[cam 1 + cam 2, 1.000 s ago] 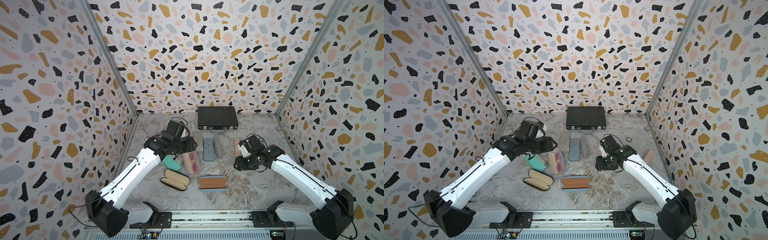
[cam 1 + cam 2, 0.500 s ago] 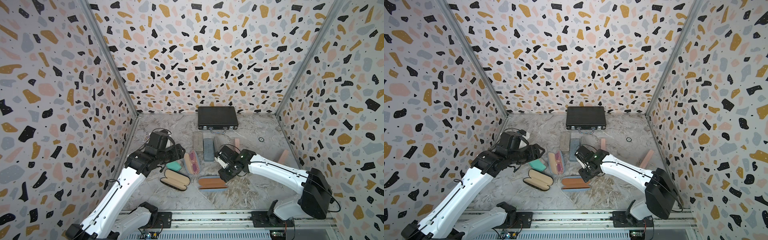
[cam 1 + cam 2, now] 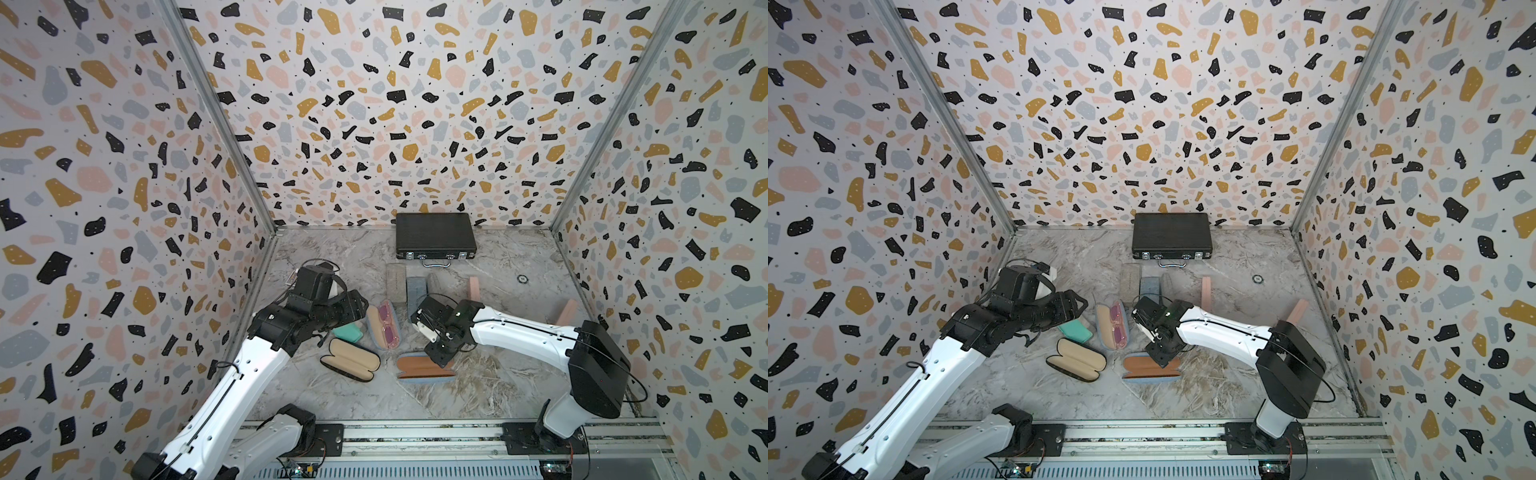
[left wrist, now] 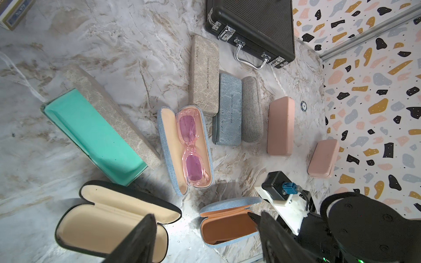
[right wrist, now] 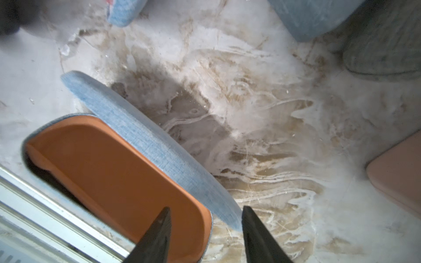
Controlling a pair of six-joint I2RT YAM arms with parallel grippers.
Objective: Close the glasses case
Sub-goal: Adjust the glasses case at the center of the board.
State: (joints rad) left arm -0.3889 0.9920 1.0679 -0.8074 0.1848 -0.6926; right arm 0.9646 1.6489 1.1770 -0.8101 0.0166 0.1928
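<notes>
Now, your right gripper [image 5: 206,208] stands partly open and holds nothing. Its dark fingers [image 5: 157,232] straddle one end of the raised lid [image 5: 148,141] of the blue glasses case [image 5: 114,164]: one finger hangs over the orange lining, the other outside the lid. You cannot tell from the right wrist view whether either finger touches the lid.

In both top views the right gripper [image 3: 440,357] [image 3: 1160,355] points down at the right end of the blue glasses case [image 3: 415,365] [image 3: 1142,368]. The case lies open on the marble table [image 3: 478,390], near the front rail and lengthwise along it.

Your left gripper [image 4: 201,215] is partly open and empty, held above the table near the teal-lined case [image 4: 91,132].

Just left of the blue glasses case lies an open black case [image 4: 109,220] with cream lining. Behind these sits another open blue case holding pink glasses [image 4: 190,145].

Further back you have a row of closed cases: beige [image 4: 204,72], blue-grey [image 4: 227,109], grey [image 4: 251,109] and pink [image 4: 280,125].

A black briefcase [image 4: 250,25] rests shut against the back wall.
</notes>
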